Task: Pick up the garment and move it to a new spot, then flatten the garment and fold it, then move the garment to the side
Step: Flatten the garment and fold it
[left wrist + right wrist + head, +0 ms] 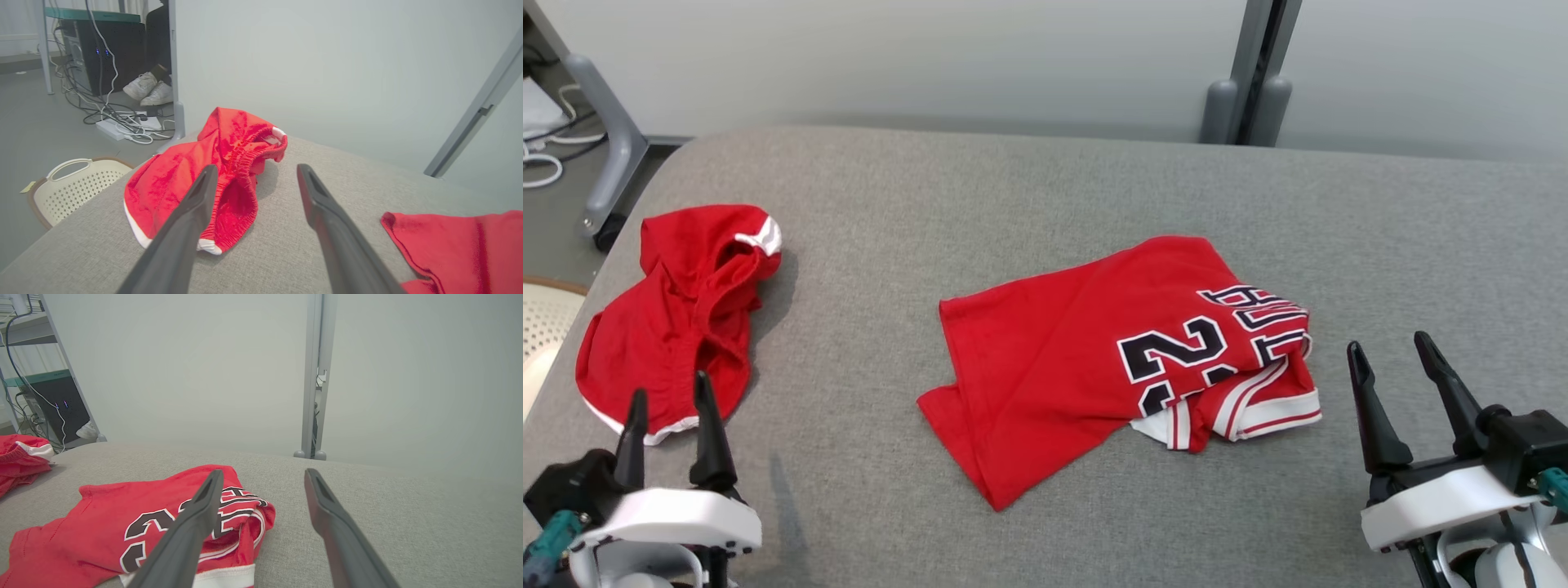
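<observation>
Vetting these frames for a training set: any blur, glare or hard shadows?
Head view: sharp, even light, soft shadow right of the crumpled red shorts. Left wrist view: wide-angle stretch makes the dark fingers loom. Right wrist view: no glare; folded red numbered jersey crisp.

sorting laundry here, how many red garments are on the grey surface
2: red shorts crumpled at the far left, red numbered jersey folded near the middle. I see no others.
</observation>
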You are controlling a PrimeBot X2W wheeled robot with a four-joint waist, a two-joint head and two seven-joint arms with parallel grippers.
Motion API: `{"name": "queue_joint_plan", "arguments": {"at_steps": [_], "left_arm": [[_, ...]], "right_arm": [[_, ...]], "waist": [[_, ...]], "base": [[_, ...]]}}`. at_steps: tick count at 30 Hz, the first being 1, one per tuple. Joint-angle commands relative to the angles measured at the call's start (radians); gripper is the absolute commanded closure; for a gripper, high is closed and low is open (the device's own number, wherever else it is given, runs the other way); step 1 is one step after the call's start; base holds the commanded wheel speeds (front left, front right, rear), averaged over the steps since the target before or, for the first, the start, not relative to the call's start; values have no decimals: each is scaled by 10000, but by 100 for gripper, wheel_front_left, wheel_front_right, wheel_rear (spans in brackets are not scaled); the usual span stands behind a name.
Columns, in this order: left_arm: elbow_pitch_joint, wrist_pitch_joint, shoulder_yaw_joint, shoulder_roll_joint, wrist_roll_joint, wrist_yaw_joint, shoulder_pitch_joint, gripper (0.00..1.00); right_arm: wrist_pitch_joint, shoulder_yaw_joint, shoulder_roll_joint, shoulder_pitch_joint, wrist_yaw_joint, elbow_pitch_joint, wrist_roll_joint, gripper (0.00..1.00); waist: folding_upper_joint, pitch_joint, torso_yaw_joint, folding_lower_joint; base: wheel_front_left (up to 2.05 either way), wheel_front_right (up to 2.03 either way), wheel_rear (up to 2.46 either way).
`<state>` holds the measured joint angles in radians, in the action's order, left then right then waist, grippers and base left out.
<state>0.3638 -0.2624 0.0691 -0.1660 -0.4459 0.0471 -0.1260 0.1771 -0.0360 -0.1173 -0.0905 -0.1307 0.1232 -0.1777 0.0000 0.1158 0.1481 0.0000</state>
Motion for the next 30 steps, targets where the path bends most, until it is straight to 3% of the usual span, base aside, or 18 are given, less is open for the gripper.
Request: {"name": "queue_joint_plan", "arguments": {"at_steps": [1,15,30], "left_arm": [[-273,117,-124,-46,192,99,216,0],[-3525,1596,-989,122,693,743,2657,0],[-3624,1750,-1562,-66,1513,1103,2565,0]], "right_arm": [[17,64,6,133,-2,35,19,0],[-100,151,207,756,-2,171,155,0],[-373,-5,45,981,-2,56,239,0]], "waist": [[0,-258,-161,0],[0,-1212,-1303,0],[0,-1478,-2218,0]], "base": [[0,0,0],[0,0,0],[0,0,0]]}}
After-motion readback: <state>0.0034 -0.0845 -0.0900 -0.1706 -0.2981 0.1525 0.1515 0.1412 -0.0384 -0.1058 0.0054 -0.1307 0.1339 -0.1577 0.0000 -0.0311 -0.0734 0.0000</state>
